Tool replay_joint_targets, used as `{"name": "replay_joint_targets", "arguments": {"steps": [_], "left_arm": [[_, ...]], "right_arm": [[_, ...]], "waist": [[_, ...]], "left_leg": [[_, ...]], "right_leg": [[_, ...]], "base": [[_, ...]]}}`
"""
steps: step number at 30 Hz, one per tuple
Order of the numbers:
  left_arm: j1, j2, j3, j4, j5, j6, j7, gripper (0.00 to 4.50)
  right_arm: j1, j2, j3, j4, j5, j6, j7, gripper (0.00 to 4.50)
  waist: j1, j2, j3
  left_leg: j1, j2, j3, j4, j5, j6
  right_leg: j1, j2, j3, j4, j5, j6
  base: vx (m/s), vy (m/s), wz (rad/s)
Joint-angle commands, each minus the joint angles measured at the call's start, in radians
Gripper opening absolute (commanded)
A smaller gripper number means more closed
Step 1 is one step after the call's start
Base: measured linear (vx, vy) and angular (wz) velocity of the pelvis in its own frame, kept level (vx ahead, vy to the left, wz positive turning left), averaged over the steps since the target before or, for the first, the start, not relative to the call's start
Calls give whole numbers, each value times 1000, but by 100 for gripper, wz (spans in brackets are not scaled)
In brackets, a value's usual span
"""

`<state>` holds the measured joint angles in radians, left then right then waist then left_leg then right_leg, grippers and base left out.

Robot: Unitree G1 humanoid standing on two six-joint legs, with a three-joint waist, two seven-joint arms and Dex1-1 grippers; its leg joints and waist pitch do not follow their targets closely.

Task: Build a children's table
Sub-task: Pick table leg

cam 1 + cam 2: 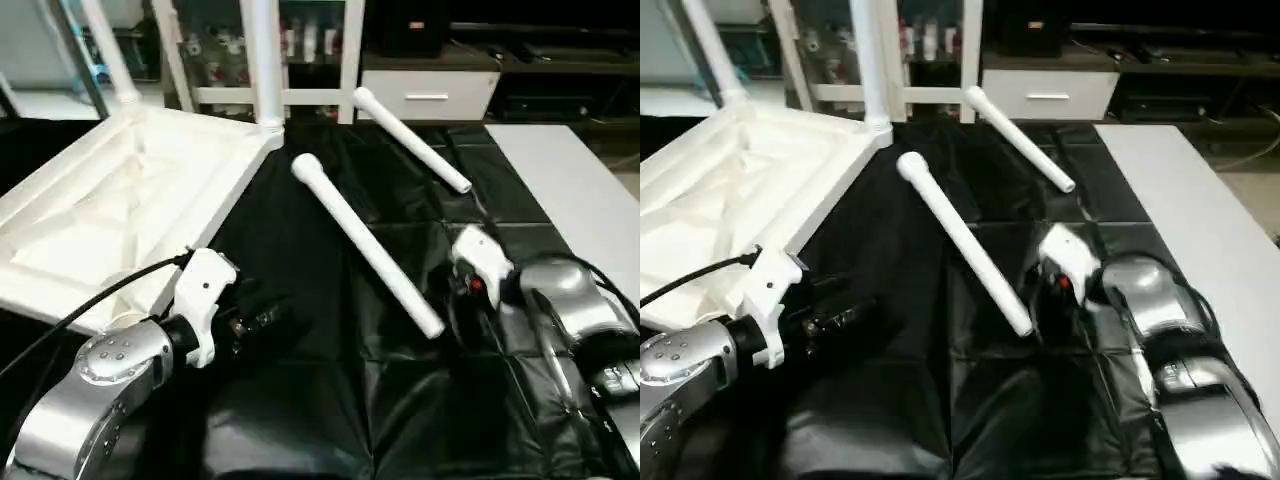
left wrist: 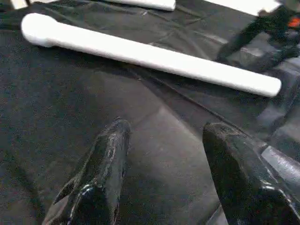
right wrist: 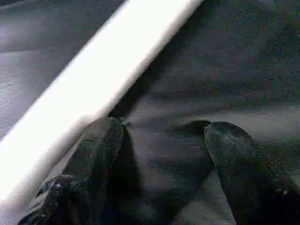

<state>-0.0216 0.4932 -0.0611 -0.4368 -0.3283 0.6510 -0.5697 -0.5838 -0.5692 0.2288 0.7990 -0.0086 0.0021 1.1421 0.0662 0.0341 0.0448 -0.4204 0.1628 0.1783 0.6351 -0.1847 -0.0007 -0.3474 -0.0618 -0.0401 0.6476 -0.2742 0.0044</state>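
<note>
Both grippers gaping, holding nothing. Right gripper [image 3: 161, 154] is hovering low over the black cover [image 1: 300, 420], near leg [image 1: 365, 245] lying just outside one finger [image 3: 93, 154]. Left gripper [image 2: 164, 173] is pointing at that leg's middle, well short. Tabletop [image 1: 110, 210] is sitting upside-down beyond L gripper, 2nd loose leg [image 1: 410, 140] farther off.

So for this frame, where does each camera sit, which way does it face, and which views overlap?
Left eye, head: looks down at the upturned white plastic tabletop and the black-covered work table, over both silver forearms.
Right eye, head: same scene, slightly offset.
Left wrist: along the open left claw toward the nearer long white tube leg.
Right wrist: along the open right claw, beside that leg.
Shared: all four show that leg.
</note>
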Motion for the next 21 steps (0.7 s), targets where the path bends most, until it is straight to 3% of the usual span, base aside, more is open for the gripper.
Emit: {"name": "replay_joint_targets", "arguments": {"steps": [1,6,10,11,12,14,18,21], "left_arm": [[-19,0,7,30,24,-6,28,283],[-66,-31,3,107,83,-38,102,283],[-100,-56,4,161,116,-65,147,283],[-100,-56,4,161,116,-65,147,283],[-117,-64,-1,179,125,-67,157,283],[-126,-72,-6,186,127,-62,160,283],[-149,-116,-27,193,110,-13,173,283],[-147,-130,-26,195,107,-15,181,283]], "right_arm": [[50,-24,31,-139,47,35,98,326],[149,31,21,-377,114,113,66,326],[231,127,31,-610,193,225,-9,326],[231,127,31,-610,193,225,-9,326],[254,185,11,-661,236,266,-67,326],[263,208,0,-669,236,273,-103,326],[282,242,-59,-662,160,258,-259,326],[286,238,-139,-739,227,343,-301,326]], "waist": [[2,-9,-53],[-8,-3,-53],[-14,2,-49],[-14,2,-49],[-15,2,-51],[-14,4,-53],[-5,10,-52],[-5,6,-53]], "left_leg": [[44,78,-28,-83,-169,74],[42,76,-35,-97,-217,34],[46,77,-38,-106,-277,-5],[49,77,-37,-106,-285,-11],[49,76,-40,-108,-298,-20],[50,76,-41,-110,-297,-35],[54,75,-37,-114,-301,-83],[49,73,-39,-115,-292,-79]], "right_leg": [[13,-78,40,-73,51,-253],[10,-80,40,-77,-11,-240],[2,-79,42,-86,-76,-217],[-1,-78,45,-87,-82,-212],[-2,-80,44,-85,-93,-207],[-4,-82,45,-85,-87,-201],[-11,-79,45,-83,-61,-193],[-3,-81,46,-82,-36,-175]], "base": [[0,0,0],[0,0,0],[0,0,0],[0,0,0],[0,0,0],[0,0,0],[0,0,0],[0,0,0]]}}
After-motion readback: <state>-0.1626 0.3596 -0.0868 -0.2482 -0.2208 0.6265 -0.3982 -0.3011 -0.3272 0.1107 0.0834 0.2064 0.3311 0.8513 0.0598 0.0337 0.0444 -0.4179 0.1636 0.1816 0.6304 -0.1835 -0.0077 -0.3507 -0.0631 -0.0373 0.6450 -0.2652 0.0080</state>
